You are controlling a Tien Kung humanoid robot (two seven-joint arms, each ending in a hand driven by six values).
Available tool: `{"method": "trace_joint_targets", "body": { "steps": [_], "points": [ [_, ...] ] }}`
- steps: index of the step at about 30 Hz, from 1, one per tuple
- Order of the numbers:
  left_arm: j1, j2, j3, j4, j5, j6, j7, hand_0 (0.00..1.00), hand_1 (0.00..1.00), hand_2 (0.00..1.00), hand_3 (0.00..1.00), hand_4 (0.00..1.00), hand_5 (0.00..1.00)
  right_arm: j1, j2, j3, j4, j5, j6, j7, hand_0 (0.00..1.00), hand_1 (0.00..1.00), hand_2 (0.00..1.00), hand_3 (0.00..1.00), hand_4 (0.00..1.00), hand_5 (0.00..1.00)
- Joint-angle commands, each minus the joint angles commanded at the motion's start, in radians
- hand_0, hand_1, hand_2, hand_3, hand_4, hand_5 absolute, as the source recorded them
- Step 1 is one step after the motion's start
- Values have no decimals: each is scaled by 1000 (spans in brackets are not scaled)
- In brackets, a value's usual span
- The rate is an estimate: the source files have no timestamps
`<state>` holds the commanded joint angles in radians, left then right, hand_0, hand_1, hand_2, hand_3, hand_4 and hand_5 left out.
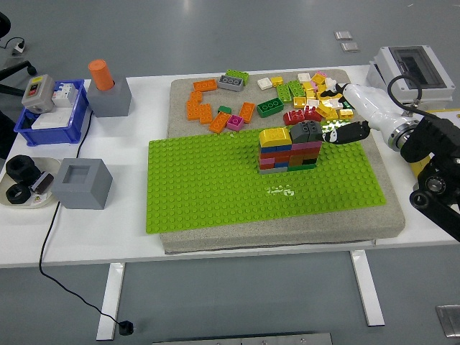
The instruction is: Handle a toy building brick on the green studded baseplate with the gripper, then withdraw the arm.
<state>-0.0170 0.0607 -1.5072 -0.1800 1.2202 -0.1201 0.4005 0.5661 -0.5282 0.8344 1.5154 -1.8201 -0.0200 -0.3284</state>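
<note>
The green studded baseplate (208,187) lies on a grey foam mat in the middle of the table. On its back right part stands a small wall of stacked bricks (289,152), topped by a yellow brick (274,135) and a dark grey brick (307,130). My right hand (339,115), white with black fingers, hovers just right of the wall and behind it, over the mat's back right. Its fingers are spread and hold nothing; the lower black finger (348,133) points toward the grey brick with a small gap between them. No left arm shows.
Loose bricks (309,90) and orange ones (208,108) lie on the mat behind the baseplate. At the left are a blue bin (50,115), a grey block with an orange cylinder (108,90), a grey box (83,182) and a tray with black rings (21,183). A white electrical box (410,72) stands far right.
</note>
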Motion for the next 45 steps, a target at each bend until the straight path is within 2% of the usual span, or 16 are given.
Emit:
{"method": "trace_joint_targets", "body": {
  "steps": [4, 5, 19, 45],
  "points": [
    [3, -2, 0, 0, 0, 0, 0, 648, 650, 693, 819, 998, 982, -18, -5, -5, 22, 0, -4, 2, 703, 782, 851, 755, 958, 448],
    [3, -2, 0, 0, 0, 0, 0, 648, 650, 695, 821, 998, 983, -20, -5, -7, 24, 1, -5, 2, 709, 801, 876, 713, 955, 459],
    [10, -6, 0, 0, -4, 0, 4, 648, 650, 695, 824, 998, 985, -28, 2, -46, 32, 6, -10, 4, 716, 823, 907, 686, 957, 488],
    [1, 1, 0, 0, 2, -3, 0, 648, 650, 694, 824, 998, 986, -20, 13, -57, -27, 20, -8, 9, 720, 830, 910, 686, 947, 514]
  ]
}}
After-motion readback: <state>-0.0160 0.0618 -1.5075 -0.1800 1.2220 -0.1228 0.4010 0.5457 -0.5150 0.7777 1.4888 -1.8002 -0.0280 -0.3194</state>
